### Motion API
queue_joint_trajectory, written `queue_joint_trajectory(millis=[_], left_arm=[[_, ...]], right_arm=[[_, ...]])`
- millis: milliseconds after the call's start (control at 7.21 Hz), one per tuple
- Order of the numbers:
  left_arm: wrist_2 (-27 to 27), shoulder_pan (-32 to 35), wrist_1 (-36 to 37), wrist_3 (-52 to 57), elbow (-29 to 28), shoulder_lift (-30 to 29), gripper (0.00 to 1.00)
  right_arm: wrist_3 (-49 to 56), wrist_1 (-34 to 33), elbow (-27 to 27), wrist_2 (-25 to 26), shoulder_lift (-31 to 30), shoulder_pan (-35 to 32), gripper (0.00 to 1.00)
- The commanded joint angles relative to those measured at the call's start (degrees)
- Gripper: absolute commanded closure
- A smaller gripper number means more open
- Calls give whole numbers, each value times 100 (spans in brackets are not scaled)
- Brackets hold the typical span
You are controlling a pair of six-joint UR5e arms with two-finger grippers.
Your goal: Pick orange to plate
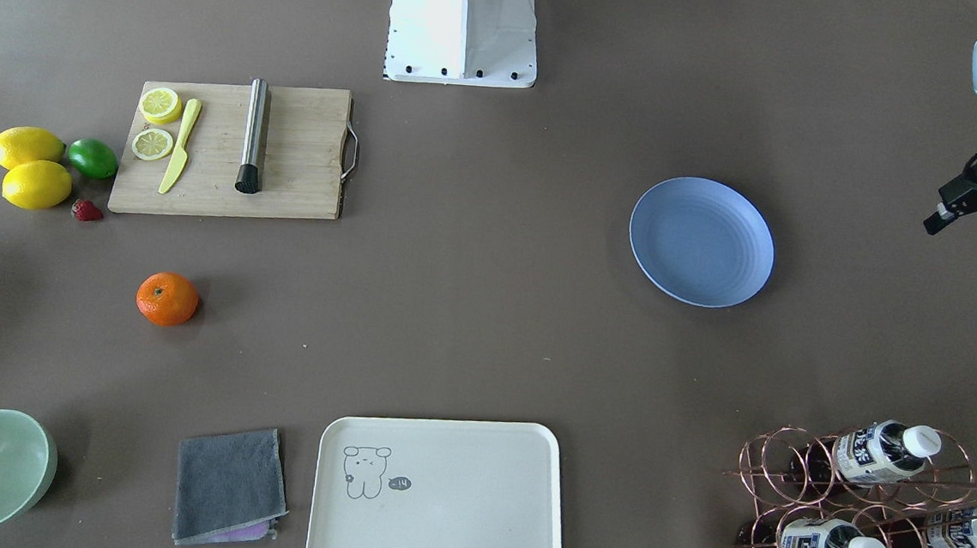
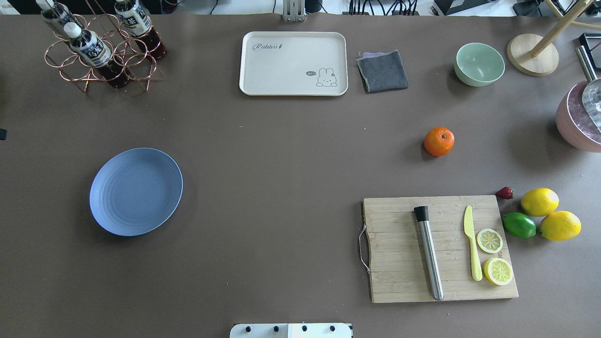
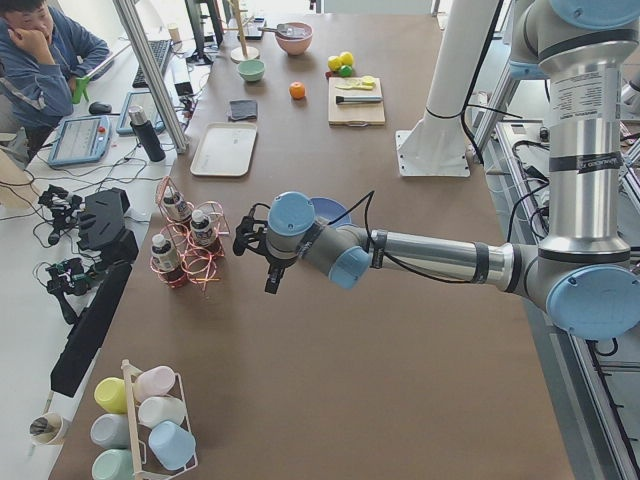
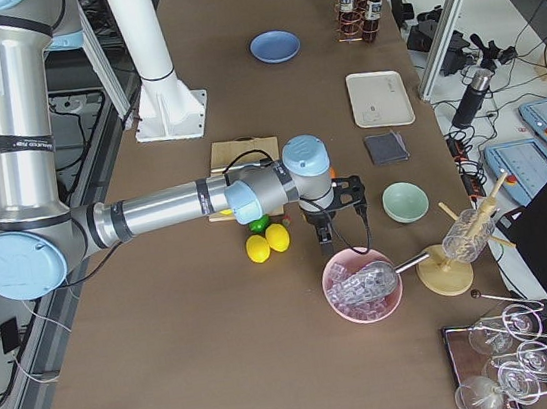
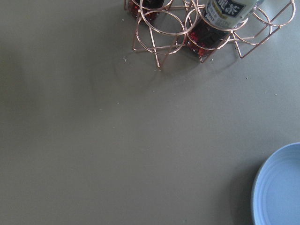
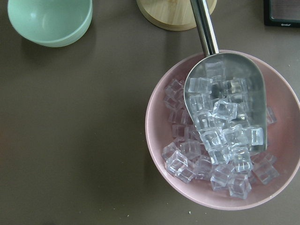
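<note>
You will find the orange (image 1: pixel 167 298) well apart from the plate (image 1: pixel 701 242) and the left gripper (image 1: pixel 964 231) open and empty, and the right gripper (image 4: pixel 332 227) is open and empty too.

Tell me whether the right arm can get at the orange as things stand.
Probably yes. The orange sits alone on bare table in the robot's right half, nothing touching it, and the right gripper hangs nearby above the pink ice bowl.

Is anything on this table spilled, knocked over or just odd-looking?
Nothing is spilled or damaged. The orange sits alone, apart from the lemons, and the plate is bare. The ice is all inside its pink bowl.
</note>
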State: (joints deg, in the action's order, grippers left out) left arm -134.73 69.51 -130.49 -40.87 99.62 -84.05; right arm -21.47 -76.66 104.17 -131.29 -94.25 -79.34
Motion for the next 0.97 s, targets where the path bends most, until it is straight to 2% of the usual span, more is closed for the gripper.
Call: queue_joint_trajectory(millis=[0,139,277,416,693,832], left_arm=[[657,-1198,-730,-1454,-30,-94,2],[763,-1490,-828,-1790,-30,-103,2],[1304,-1998,-1055,-2237,-48,-103,2],[1614,-2429,-1223,-2624,-144,-277,2],[1686,-2460,-1364,-2602,-574,-472,3],[1687,-2460,-1539,-2532,-758,-463,12]], right_arm=[[-1223,221,42,347,309,846,0],[-1445,230,33,533,433,1120,0],[-1561,230,24,561,460,1218,0],[-1562,239,33,552,460,1228,0],[-1562,239,16,561,460,1237,0],[-1562,239,16,561,469,1237,0]])
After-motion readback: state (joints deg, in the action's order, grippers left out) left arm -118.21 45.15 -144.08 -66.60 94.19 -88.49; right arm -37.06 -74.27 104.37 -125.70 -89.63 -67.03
